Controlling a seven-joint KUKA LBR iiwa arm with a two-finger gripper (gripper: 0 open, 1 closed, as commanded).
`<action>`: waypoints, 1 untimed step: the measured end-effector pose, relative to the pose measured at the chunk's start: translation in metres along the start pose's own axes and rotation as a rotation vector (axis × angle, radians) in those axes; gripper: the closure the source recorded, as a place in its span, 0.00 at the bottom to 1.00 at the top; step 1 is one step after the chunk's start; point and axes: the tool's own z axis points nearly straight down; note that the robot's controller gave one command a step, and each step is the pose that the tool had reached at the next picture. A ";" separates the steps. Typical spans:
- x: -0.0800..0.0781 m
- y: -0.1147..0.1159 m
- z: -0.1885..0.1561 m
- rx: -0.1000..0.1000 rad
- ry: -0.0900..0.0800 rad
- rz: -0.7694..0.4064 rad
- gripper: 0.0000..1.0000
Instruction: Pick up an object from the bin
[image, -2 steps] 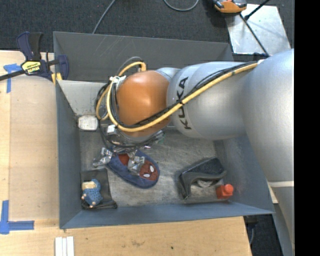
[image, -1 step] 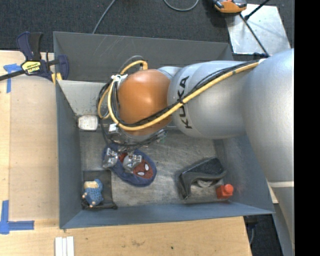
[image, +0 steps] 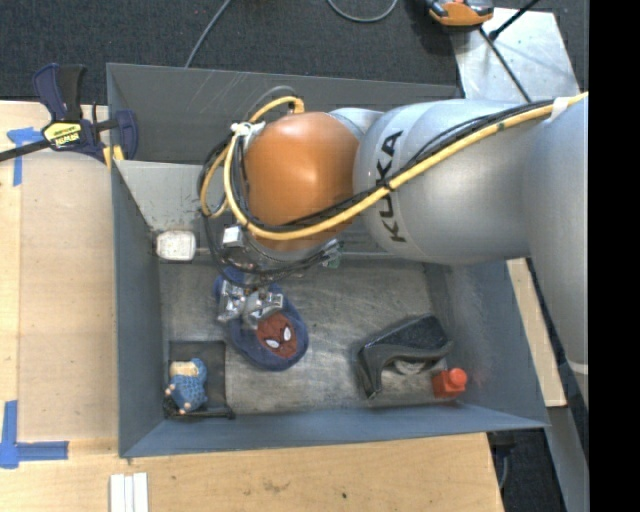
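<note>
Blue Spider-Man cloth toy (image: 275, 340) lying at 7 o'clock in bin (image: 136, 330) | gripper (image: 248, 300) sitting at its 11 o'clock edge; jaws: cannot tell | looking soft, light; pinching rim advisable

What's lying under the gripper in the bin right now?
Under the gripper lies a blue round thing with a red masked face, left of centre in the bin. Its upper left edge is covered by the gripper, so contact cannot be judged.

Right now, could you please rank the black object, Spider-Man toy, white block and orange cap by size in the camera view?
1. Black object
2. Spider-Man toy, its top under the gripper
3. White block
4. Orange cap, only slightly smaller
</note>
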 end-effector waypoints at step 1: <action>-0.001 -0.002 -0.061 0.002 -0.001 0.003 1.00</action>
